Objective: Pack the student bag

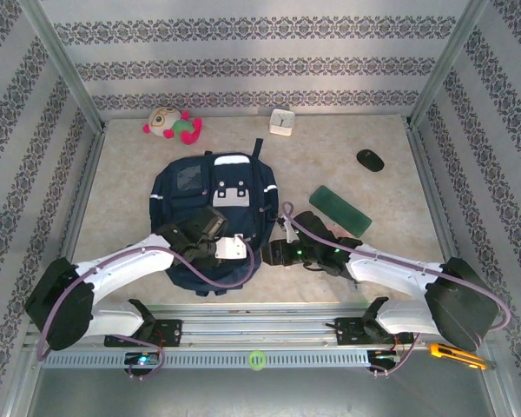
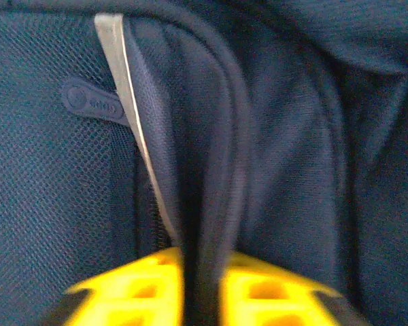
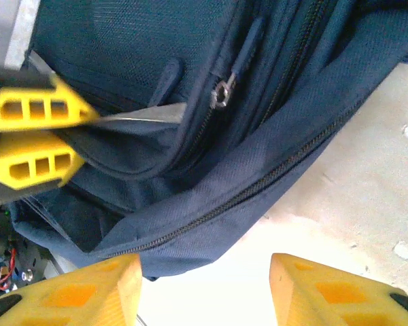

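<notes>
The student bag (image 1: 210, 187), navy with white buckle patches, lies flat on the left half of the table. My left gripper (image 1: 207, 233) rests on its lower front. In the left wrist view the gripper (image 2: 202, 292) is shut, its yellow fingers (image 2: 132, 288) pinching a ridge of the bag's fabric (image 2: 211, 170) beside a grey trim stripe (image 2: 122, 88). My right gripper (image 1: 273, 252) sits at the bag's right edge. It stands open (image 3: 205, 285) over bare table, just below the bag's zippered side (image 3: 211, 197). A metal zipper pull (image 3: 223, 92) shows above. The left gripper (image 3: 81, 136) appears there too.
A plush toy (image 1: 172, 124) and a small white box (image 1: 281, 122) sit at the back wall. A black mouse (image 1: 370, 160) and a green case (image 1: 340, 209) lie right of the bag. An orange cutter (image 1: 456, 354) lies by the right arm's base.
</notes>
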Controlling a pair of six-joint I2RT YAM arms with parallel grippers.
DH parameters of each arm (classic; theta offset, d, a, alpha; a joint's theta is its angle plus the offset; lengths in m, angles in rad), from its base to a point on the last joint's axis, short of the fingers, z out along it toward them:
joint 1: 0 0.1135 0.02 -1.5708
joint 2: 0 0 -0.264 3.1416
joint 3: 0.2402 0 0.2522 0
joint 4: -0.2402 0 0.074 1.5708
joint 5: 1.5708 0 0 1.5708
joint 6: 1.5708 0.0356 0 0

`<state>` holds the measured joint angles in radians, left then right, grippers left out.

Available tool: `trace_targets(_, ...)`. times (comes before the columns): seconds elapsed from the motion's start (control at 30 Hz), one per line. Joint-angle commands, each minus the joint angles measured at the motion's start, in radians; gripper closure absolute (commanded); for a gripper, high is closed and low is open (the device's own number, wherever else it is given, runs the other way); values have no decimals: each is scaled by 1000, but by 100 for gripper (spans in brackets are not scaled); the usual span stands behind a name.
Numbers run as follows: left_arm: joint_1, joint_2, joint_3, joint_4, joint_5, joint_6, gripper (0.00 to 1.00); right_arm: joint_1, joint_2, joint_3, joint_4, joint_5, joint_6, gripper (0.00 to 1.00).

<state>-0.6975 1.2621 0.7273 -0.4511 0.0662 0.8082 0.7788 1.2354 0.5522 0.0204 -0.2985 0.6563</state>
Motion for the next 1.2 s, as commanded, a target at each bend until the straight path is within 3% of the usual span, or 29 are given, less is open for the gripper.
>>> trace_targets(0.0,23,-129,-9,104,15,-67,100,-44,-74,-28,36,47,-12,47)
trace_targets(0.2,92,-323,13,117,126,-185,100,-87,-162,-6,-9,-30,-88,46)
trace_targets(0.37,111,-357,87,63,162,-167,100,-111,-235,-6,-1,51,-272,42)
trace_targets(0.43,121,-358,108,47,166,-142,100,-154,-247,-15,27,23,-351,38)
trace_targets(0.6,163,-368,125,43,172,-106,100,-285,-168,11,53,-95,-572,38)
trace_targets(0.7,187,-375,138,53,170,-107,100,-281,-123,72,15,-157,-672,40)
trace_targets(0.77,188,-367,148,50,164,-109,100,-229,-136,95,15,-167,-690,40)
trace_targets(0.97,188,-312,169,40,180,-161,100,131,-252,72,94,49,-914,39)
trace_targets(1.17,188,-269,211,57,217,-204,100,334,-135,91,212,132,-997,42)
